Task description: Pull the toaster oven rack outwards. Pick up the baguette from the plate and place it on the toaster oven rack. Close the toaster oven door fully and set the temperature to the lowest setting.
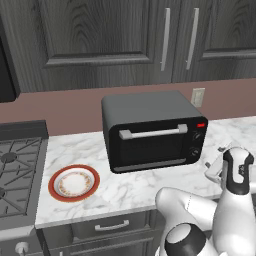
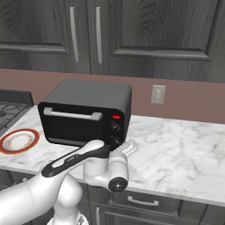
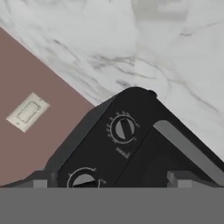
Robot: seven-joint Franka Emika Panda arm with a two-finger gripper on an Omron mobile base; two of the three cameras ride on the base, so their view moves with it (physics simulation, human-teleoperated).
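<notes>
Beside hand (image 2: 130,147), toaster oven (image 2: 88,115) knobs (image 3: 123,129)

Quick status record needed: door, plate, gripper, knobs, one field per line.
toaster oven: on the marble counter, right of the stove
toaster oven door: shut, silver handle across the top
plate: on the counter left of the oven, no bread on it
baguette: not visible on the counter
gripper: near the oven's lower knob, holding nothing visible; open or shut unclear
knobs: two in the hand view, upper knob and lower one at the bottom edge
red light: above the knobs
</notes>
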